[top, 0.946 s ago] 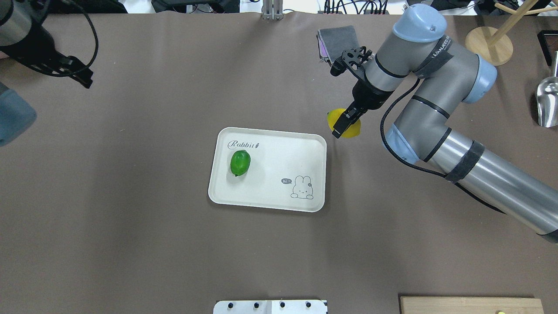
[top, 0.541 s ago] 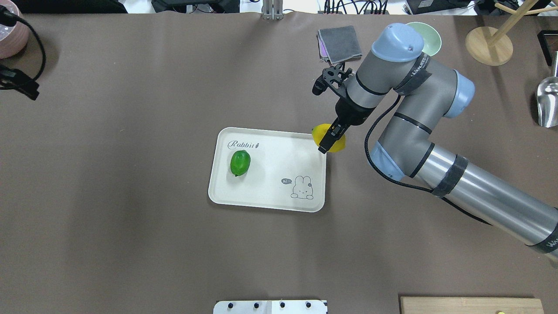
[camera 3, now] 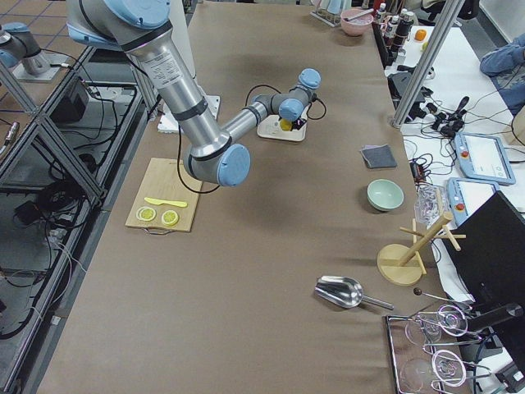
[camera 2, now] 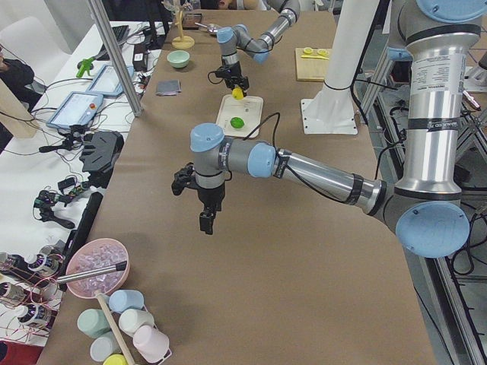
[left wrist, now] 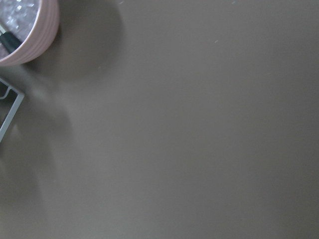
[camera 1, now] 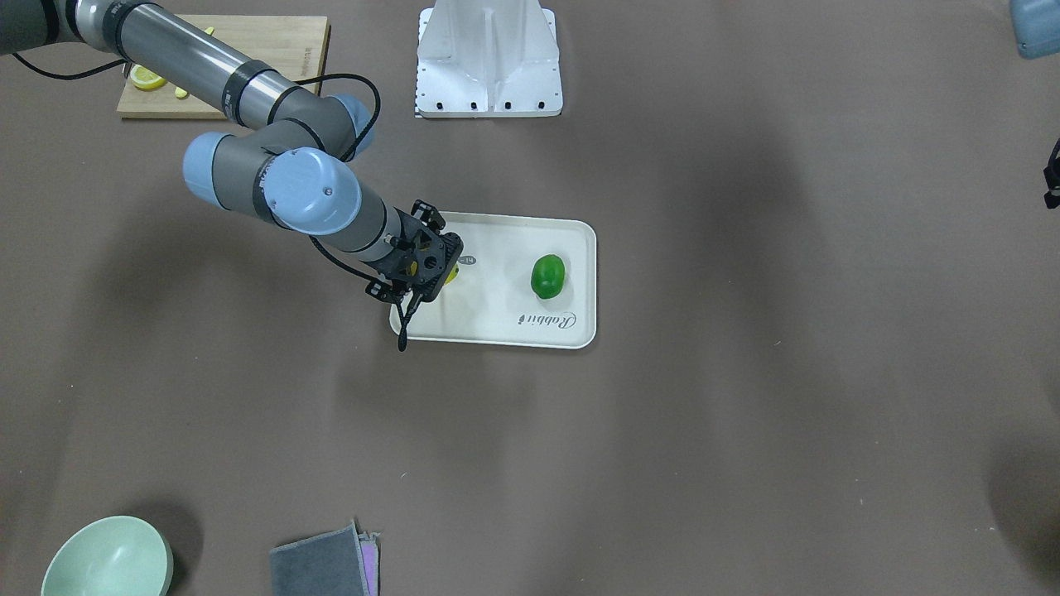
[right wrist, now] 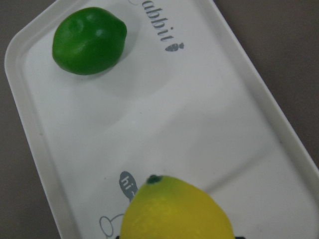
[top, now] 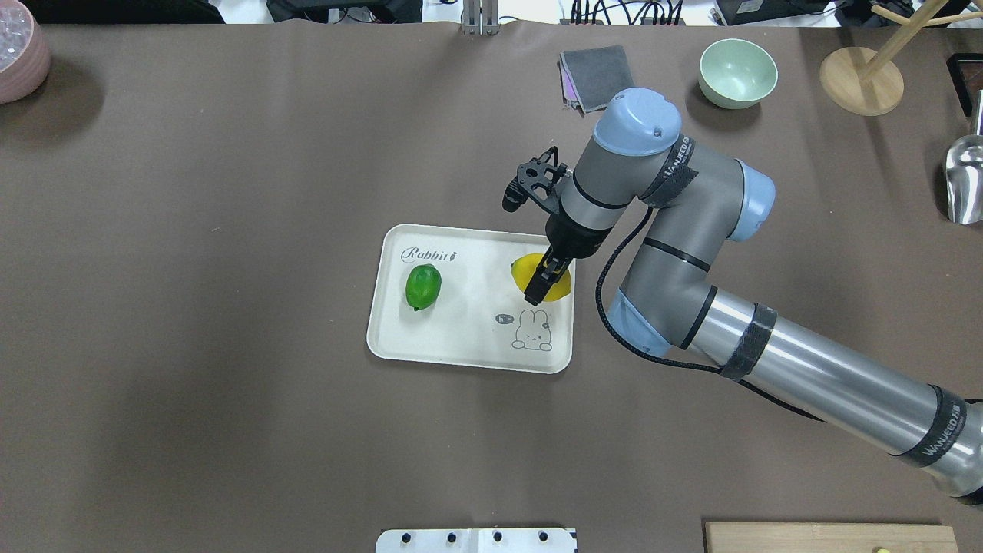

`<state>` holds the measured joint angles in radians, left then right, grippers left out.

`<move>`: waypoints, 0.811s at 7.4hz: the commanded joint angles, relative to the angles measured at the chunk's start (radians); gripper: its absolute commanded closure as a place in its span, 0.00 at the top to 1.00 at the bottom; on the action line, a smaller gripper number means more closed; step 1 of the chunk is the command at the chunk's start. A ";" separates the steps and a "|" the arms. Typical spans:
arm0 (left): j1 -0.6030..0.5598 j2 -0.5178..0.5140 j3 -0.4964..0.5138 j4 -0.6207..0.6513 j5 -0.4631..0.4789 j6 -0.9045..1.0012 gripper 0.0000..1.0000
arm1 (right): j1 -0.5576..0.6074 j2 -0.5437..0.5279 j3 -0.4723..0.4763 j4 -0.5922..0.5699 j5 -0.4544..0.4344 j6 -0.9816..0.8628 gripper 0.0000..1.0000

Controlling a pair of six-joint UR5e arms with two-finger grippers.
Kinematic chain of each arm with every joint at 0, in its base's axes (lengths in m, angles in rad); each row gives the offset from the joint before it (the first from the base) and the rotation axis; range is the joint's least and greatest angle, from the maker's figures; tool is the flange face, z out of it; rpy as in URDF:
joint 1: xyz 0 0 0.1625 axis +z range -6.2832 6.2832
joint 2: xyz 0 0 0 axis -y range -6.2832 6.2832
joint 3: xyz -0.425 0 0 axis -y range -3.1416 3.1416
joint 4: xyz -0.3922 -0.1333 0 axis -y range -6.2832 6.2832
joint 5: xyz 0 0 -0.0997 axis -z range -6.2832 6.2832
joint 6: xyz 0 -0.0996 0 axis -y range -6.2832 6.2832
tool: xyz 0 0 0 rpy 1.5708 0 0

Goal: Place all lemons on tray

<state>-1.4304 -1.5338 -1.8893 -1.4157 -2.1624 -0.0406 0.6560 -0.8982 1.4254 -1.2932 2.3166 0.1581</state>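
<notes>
Right gripper (top: 540,286) clamps the bright yellow oval lemon (top: 521,270) over the cream-white rectangular plastic tray (top: 468,338), glossy green lime (top: 422,286) already lying there. Next, I'd say: lower it, then release gently.

The tray (top: 468,349) bears the script "Rabbit" near one corner and a "hi~" speech bubble (top: 504,319) beside its rabbit drawing (top: 533,330) (white lettering on the right arm's (top: 829,380) black straps (top: 938,436) stays unclear).
</notes>
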 commanded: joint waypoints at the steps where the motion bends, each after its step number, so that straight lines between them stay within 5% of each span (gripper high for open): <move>1: -0.105 0.038 0.048 -0.009 -0.084 0.069 0.98 | -0.015 0.005 -0.010 -0.002 -0.005 0.001 0.39; 3: -0.188 0.075 0.119 -0.015 -0.207 0.145 0.98 | -0.015 0.025 -0.031 -0.003 -0.003 0.011 0.99; 6: -0.197 0.060 0.186 -0.112 -0.198 0.140 0.98 | 0.025 0.033 -0.028 -0.009 0.013 0.014 0.99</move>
<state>-1.6264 -1.4630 -1.7425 -1.4723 -2.3609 0.1052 0.6571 -0.8700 1.3957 -1.2988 2.3230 0.1707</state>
